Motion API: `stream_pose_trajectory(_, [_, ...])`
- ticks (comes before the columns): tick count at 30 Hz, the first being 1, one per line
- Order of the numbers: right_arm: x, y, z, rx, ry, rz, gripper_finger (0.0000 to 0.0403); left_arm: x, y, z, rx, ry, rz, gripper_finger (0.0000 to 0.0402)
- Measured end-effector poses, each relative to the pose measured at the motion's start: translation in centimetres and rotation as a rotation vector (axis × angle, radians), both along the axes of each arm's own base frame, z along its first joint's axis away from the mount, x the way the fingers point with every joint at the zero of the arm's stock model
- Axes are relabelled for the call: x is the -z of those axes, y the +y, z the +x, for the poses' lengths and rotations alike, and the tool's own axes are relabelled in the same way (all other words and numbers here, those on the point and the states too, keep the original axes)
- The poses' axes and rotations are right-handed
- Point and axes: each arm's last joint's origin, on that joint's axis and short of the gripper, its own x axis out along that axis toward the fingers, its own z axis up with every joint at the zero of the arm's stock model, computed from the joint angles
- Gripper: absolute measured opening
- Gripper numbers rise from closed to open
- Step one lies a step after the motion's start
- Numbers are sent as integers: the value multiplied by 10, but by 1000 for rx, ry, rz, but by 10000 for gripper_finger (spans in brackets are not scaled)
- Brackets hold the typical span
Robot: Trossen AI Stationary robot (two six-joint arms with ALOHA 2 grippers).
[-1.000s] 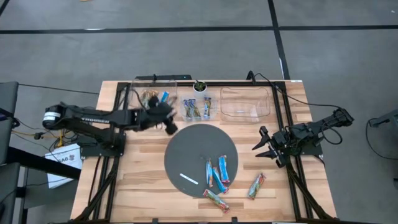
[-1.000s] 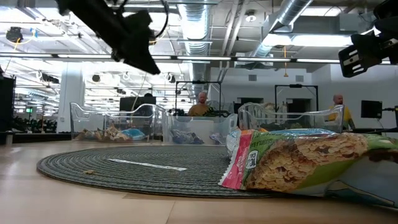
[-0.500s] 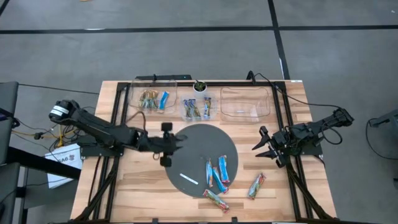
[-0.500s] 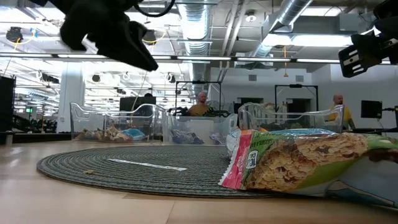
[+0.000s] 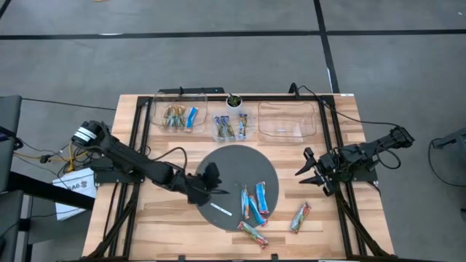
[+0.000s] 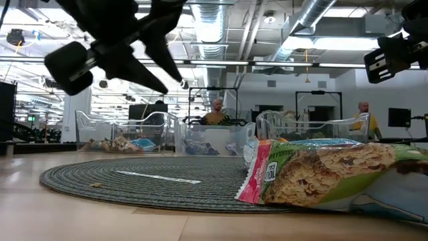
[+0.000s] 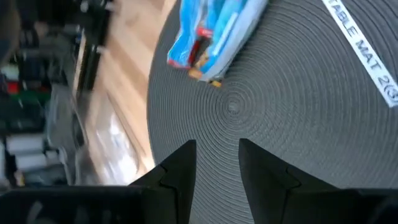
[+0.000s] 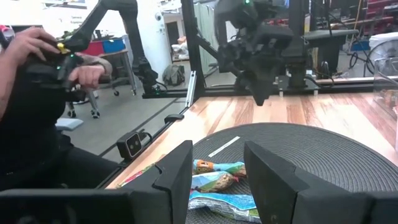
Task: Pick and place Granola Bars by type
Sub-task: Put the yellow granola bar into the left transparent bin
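Left hand (image 5: 215, 188) has moved over the mat (image 5: 226, 164); bars (image 5: 253, 206) lie lengthwise front-to-back.

Dark jointed arms — black angular fingers (image 7: 180, 171)

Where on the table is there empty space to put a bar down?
The wood between the round mat and the right pincer is bare, and so is the right-hand bin. It is crowded at the mat's front right, where the granola bars lie, near the left pincer.

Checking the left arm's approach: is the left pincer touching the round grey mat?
Apart. The low view shows the left pincer hanging well above the round grey mat, with the room visible between them.
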Motion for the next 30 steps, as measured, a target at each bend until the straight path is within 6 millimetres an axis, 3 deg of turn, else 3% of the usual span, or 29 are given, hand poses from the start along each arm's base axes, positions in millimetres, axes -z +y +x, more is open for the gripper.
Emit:
stream_pose_trajectory(16, [0, 0, 0, 0, 1, -1, 137, -1, -46, 78, 263, 61, 221, 114])
stream_pose_trajectory(30, [0, 0, 0, 0, 6, -2, 139, 19, -55, 104, 296, 101, 213, 143])
